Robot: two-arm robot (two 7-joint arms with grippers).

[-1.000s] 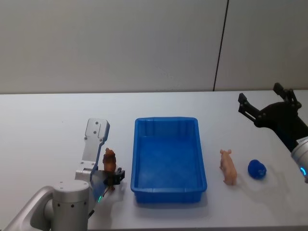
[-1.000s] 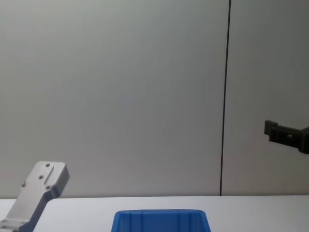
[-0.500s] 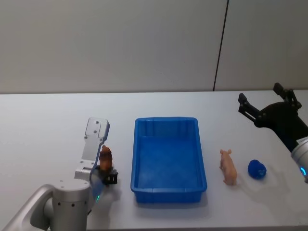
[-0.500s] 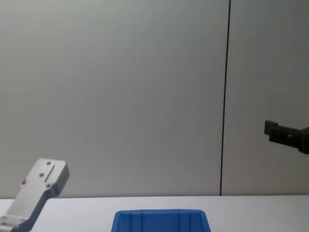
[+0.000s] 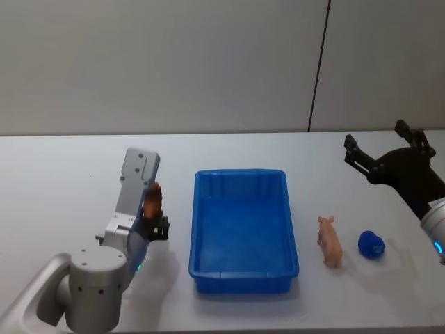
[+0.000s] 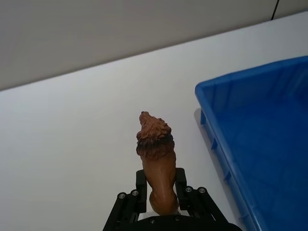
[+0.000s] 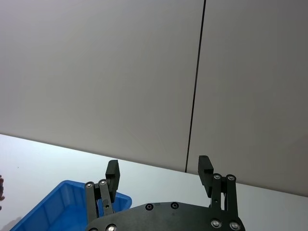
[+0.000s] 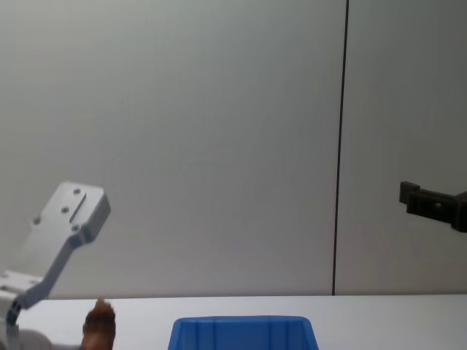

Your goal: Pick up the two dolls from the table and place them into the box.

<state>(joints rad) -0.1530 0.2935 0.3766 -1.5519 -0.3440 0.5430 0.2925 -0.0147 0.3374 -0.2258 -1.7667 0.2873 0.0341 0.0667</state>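
- My left jaws are shut tight on the lower part of a brown lion doll (image 6: 155, 144). My left gripper (image 6: 160, 180) holds it just beside the left side of the box (image 5: 243, 282).
- The lion stands upright in my grip. It has a shaggy dark-brown mane, a lighter orange-brown body, and its nose points up.
- From my head I see the lion doll (image 5: 152, 198) poking up past my left gripper (image 5: 154, 226), above the white table (image 5: 69, 174).
- From my chest I see just its head (image 8: 98, 324), left of the box's far rim (image 8: 244, 321).
- The box is bright blue with a thick rim (image 6: 240, 79).
- My right jaws are spread wide and hold nothing. My right gripper (image 5: 373, 136) hangs in the air over the far right of the table, well apart from the box. Its two black fingers (image 7: 112, 169) point toward the wall.
- A small round blue lump (image 5: 371, 245) lies on the table to the right of the box.
- A pink pig (image 5: 329, 241) lies between the lump and the box, near both.
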